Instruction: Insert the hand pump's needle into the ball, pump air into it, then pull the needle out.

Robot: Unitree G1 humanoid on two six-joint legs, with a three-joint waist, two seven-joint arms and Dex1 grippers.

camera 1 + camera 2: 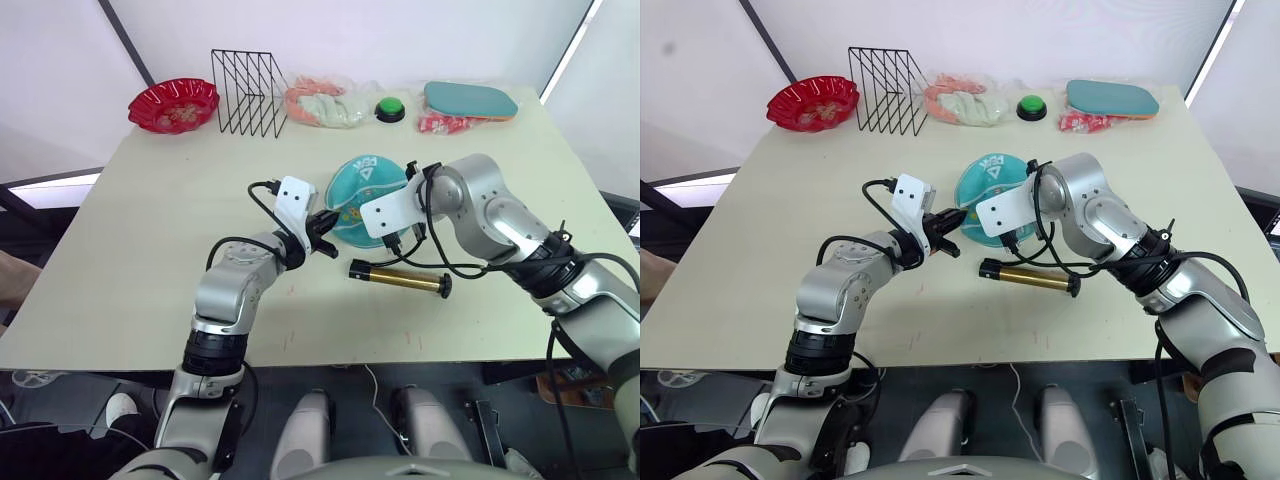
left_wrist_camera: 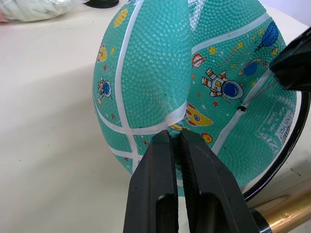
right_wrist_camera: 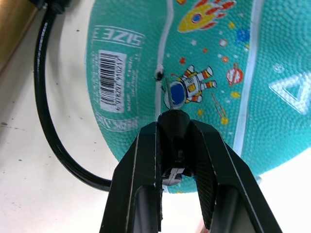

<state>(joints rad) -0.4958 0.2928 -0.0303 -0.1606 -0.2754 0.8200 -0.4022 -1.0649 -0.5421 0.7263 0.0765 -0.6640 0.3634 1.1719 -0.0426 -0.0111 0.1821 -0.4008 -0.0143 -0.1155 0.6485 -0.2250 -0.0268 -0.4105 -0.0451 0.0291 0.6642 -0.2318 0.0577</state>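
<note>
1. Ball [image 1: 362, 196] lies half-flat and creased near the middle of the table [image 1: 150, 240], between both arms, with the pump [image 1: 398, 278] on its near side.
2. Left wrist view shows the left pincer [image 2: 175, 141] clenched on a raised fold of the ball's pebbled teal skin, beside white seams and cartoon prints.
3. Right wrist view shows the right pincer [image 3: 176, 127] grasping the needle [image 3: 167, 95] by its black fitting, the thin pin's tip just short of the small dark valve hole on a white seam, beside the white barcode label.
4. Pump body is a bronze cylinder with black caps; its black hose [image 3: 48, 121] curves round the ball.
5. Beyond the ball along the table's far edge stand a red bowl [image 1: 173, 105], a black wire rack [image 1: 248, 92], a green button [image 1: 390, 108] and a teal paddle [image 1: 470, 100].
</note>
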